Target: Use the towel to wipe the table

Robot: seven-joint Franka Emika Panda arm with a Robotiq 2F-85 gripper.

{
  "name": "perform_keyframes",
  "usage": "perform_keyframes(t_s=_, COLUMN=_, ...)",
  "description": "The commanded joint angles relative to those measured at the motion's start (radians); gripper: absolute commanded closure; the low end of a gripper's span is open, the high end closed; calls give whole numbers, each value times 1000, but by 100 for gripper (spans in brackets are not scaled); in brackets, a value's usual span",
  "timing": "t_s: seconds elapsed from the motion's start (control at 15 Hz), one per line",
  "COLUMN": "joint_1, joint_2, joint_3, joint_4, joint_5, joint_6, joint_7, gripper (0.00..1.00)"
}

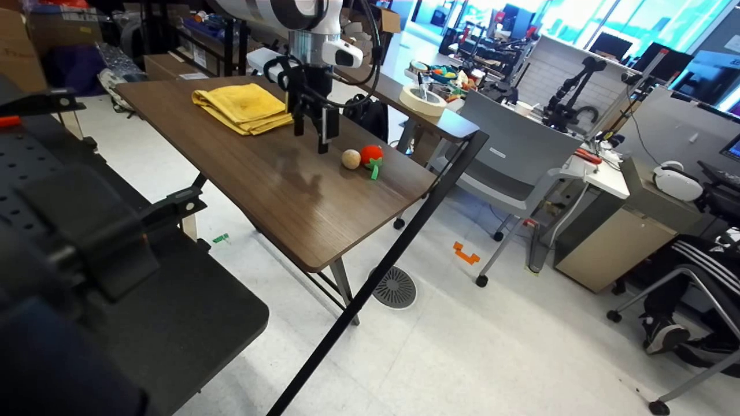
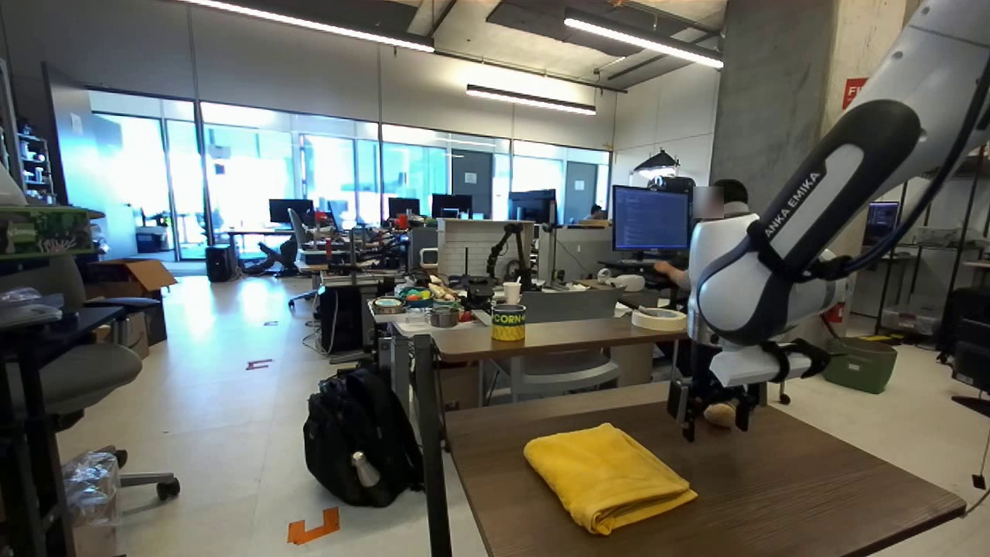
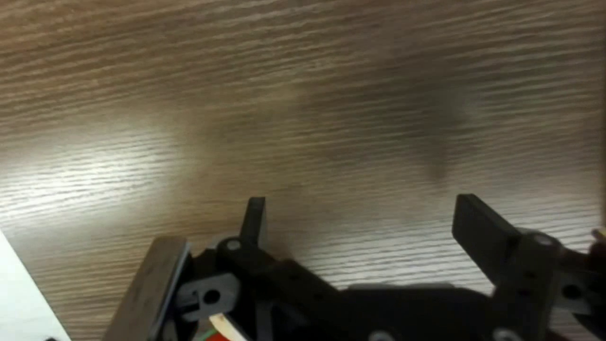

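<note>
Robotiq gripper (image 3: 360,199), spread-fingered, empty; in an exterior view, folded towel (image 1: 243,105) at its ten o'clock (could slip if pinched shallowly).

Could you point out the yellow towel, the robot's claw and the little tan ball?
Folded yellow towel (image 2: 607,473), in an exterior view: middle of its top face.
Claw (image 3: 359,201), in the wrist view: gap between its open jaws.
Small tan ball (image 1: 351,159), in an exterior view: middle of its visible side.

We see pale floor (image 2: 224,418), bright glazed wall (image 2: 332,166), concrete column (image 2: 773,100), strip lights (image 2: 643,41) glowing overhead; we note grey chair (image 1: 509,141) near white-topped desk (image 1: 610,178).
</note>
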State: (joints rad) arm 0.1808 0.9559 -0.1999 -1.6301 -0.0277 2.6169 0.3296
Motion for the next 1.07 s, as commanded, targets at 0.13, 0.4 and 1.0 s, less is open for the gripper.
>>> perform_keyframes(t_s=0.13, joint_1=-60, joint_2=59, joint_3=1, joint_4=72, joint_5=83, joint_6=45, joint_7=142, gripper=0)
perform_keyframes(t_s=0.4, joint_1=-100, joint_2=55, joint_3=15, joint_4=85, joint_5=159, joint_6=100, joint_7=184, gripper=0)
perform_keyframes(t_s=1.0, joint_1=-57, joint_2=134, joint_3=-18, joint_4=149, joint_5=193, joint_6=172, joint_7=312, gripper=0)
